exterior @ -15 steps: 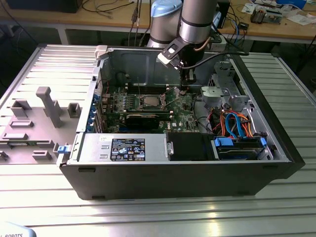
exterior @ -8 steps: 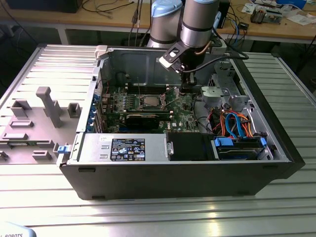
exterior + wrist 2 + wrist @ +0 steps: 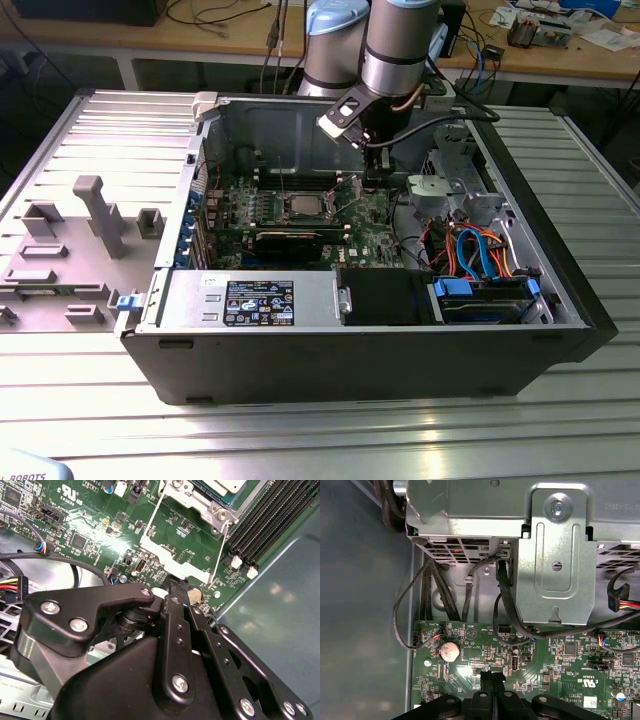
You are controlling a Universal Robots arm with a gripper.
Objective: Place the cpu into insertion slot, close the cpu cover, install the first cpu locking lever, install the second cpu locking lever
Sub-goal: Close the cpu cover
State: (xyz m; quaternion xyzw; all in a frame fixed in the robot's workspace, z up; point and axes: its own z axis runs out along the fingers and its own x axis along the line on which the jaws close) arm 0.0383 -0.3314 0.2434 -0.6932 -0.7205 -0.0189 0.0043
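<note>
The claw (image 3: pixel 492 675), pinched shut and empty, sits at the free edge of the open cpu cover (image 3: pixel 172 562). This thin steel frame looks light and stiff, so it is probably best pushed gently at that edge.

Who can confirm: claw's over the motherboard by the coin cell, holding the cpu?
Not holding it. First wrist view: the claw is shut, empty, over the motherboard by the coin cell. Exterior view: the cpu lies in the insertion slot.
</note>
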